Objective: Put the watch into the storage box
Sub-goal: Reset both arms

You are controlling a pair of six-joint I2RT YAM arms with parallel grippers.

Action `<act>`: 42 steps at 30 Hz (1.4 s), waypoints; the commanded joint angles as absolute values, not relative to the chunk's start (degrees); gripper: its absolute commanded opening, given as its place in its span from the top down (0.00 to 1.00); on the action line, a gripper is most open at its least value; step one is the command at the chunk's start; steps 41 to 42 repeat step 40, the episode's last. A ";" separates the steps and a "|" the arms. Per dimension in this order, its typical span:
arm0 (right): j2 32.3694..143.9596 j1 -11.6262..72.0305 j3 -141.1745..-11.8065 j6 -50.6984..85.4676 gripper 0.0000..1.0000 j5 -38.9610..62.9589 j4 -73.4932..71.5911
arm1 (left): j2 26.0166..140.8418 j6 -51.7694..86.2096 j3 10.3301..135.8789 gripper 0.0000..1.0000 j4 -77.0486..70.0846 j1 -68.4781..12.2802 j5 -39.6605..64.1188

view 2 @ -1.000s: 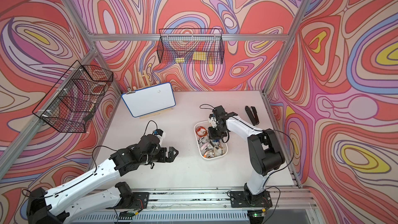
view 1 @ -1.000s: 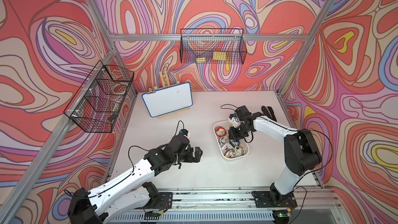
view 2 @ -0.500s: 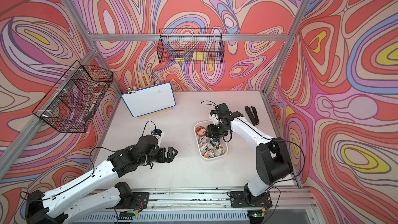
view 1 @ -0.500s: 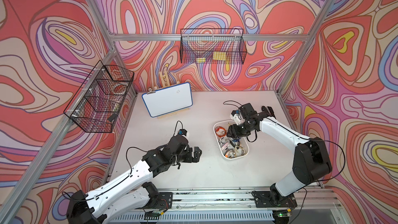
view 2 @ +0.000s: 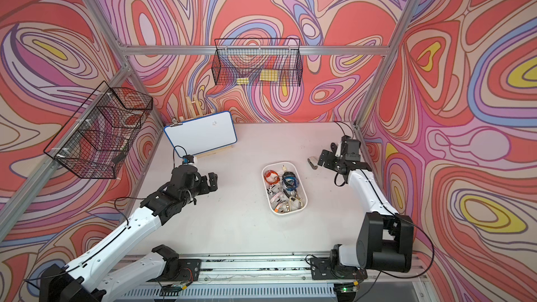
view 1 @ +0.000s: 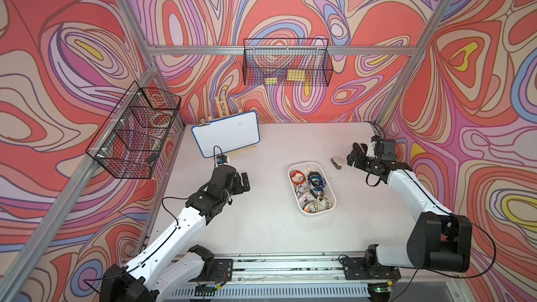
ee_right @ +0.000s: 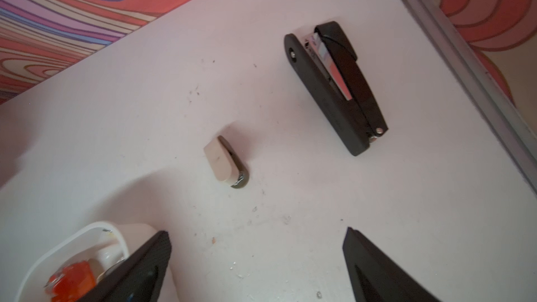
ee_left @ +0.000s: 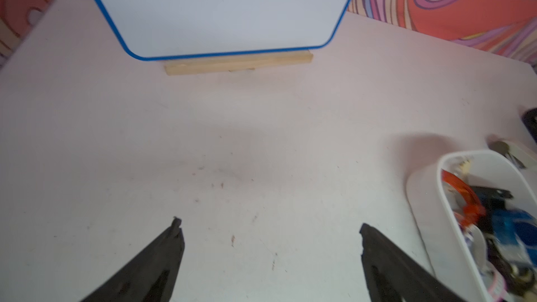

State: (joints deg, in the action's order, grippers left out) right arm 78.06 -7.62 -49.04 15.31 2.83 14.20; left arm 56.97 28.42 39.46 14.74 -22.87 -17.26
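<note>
The storage box [view 1: 333, 199] [view 2: 304, 199] is a white shallow tray right of the table's middle. Several watches lie in it, among them an orange one [view 1: 297, 176] [ee_right: 72, 280] and a blue one [view 1: 316, 181] [ee_left: 517, 228]. My right gripper [view 1: 353, 155] [view 2: 323, 158] [ee_right: 257, 230] hovers open and empty over bare table, right of the box's far end. A small beige-strapped item with a dark end [view 1: 337, 162] [ee_right: 225, 162] lies on the table between that gripper and the box. My left gripper [view 1: 245, 182] [view 2: 213, 183] [ee_left: 268, 225] stands open and empty, left of the box.
A black stapler [ee_right: 334, 88] lies near the right wall rail, partly hidden under the right arm in both top views. A blue-rimmed whiteboard [view 1: 226, 135] [ee_left: 218, 10] leans on a wooden stand at the back left. Black wire baskets [view 1: 286, 63] [view 1: 133, 132] hang on the walls.
My right gripper has opened and pulled back out of the storage box toward the right wall. My left gripper has shifted slightly toward the back.
</note>
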 commanded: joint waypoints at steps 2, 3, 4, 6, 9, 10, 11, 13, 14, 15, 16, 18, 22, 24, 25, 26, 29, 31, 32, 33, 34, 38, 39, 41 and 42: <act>79.67 -7.55 -37.91 12.74 0.02 -6.26 -16.49 | 58.33 13.82 33.95 0.00 -4.58 -21.10 -31.29; 80.90 -7.58 -34.83 12.06 0.02 -6.01 -23.40 | 58.78 10.01 32.61 0.00 -8.41 -20.48 -31.89; 82.27 -7.56 -32.75 11.78 0.02 -5.54 -28.43 | 59.22 7.13 31.62 0.00 -11.31 -19.97 -32.67; 85.98 -7.56 -29.61 12.59 0.02 -3.82 -37.27 | 59.98 2.50 29.05 0.00 -16.31 -18.65 -33.09; 89.13 -7.40 -29.94 11.36 0.02 -3.21 -39.12 | 60.98 -0.90 23.61 0.00 -25.72 -16.84 -31.49; 89.19 -7.09 -29.13 9.89 0.02 -2.89 -42.68 | 61.71 -2.57 21.44 0.00 -30.64 -16.48 -30.51; 89.52 -6.86 -27.71 9.32 0.02 -3.10 -45.79 | 62.99 -4.54 18.94 0.00 -36.71 -16.26 -30.05; 90.46 -6.12 -25.63 8.77 0.02 -3.65 -50.66 | 66.42 -5.61 15.51 0.00 -45.55 -15.26 -28.88; 91.21 -4.84 -23.84 7.41 0.02 -4.73 -54.56 | 68.86 -5.43 14.43 0.00 -49.35 -14.19 -27.16; 91.58 -3.42 -23.18 5.80 0.02 -4.96 -55.52 | 71.69 -5.67 13.86 0.00 -52.38 -13.37 -26.01; 94.01 -1.89 -22.24 4.09 0.02 -5.24 -59.57 | 75.08 -6.64 13.49 0.00 -56.34 -12.82 -25.84; 97.37 0.14 -23.69 1.89 0.02 -6.50 -61.37 | 81.57 -5.07 12.57 0.00 -64.37 -11.02 -21.88; 96.74 0.08 -25.36 4.20 0.02 -10.88 -56.59 | 88.27 -2.63 11.84 0.00 -69.61 -7.53 -15.08; 96.90 0.09 -25.36 4.26 0.02 -11.10 -57.10 | 89.89 -1.97 13.84 0.00 -68.53 -5.71 -13.16; 96.86 0.09 -25.32 4.30 0.02 -11.08 -56.90 | 89.30 -1.83 15.82 0.00 -63.43 -5.28 -11.76; 97.28 0.04 -25.14 4.03 0.02 -11.29 -58.08 | 87.71 -1.33 18.09 0.00 -56.34 -4.94 -10.20; 97.13 0.07 -25.24 4.07 0.02 -11.49 -57.92 | 88.96 -0.29 17.91 0.00 -59.19 -3.72 -10.02; 96.99 0.08 -25.29 4.04 0.02 -11.49 -57.44 | 87.63 0.53 18.33 0.00 -56.02 -3.20 -9.28; 97.03 0.09 -25.24 4.04 0.02 -11.51 -57.51 | 88.08 0.57 18.77 0.00 -56.26 -2.99 -9.06; 96.95 0.09 -25.38 4.05 0.02 -11.50 -57.35 | 88.67 0.34 19.18 0.00 -56.27 -2.91 -9.05; 97.12 0.09 -25.34 4.05 0.02 -11.54 -57.57 | 88.15 0.44 19.78 0.00 -54.31 -2.92 -8.57; 97.12 0.09 -25.42 4.06 0.02 -11.59 -57.34 | 88.25 0.56 19.79 0.00 -54.41 -2.72 -8.39; 97.03 0.07 -25.40 4.09 0.02 -11.57 -57.31 | 88.07 0.70 19.90 0.00 -53.76 -2.66 -8.35; 97.03 0.09 -25.33 4.04 0.02 -11.57 -57.47 | 88.22 0.76 19.91 0.00 -54.01 -2.64 -8.42; 97.03 0.09 -25.33 4.04 0.02 -11.57 -57.47 | 88.22 0.76 19.91 0.00 -54.01 -2.64 -8.42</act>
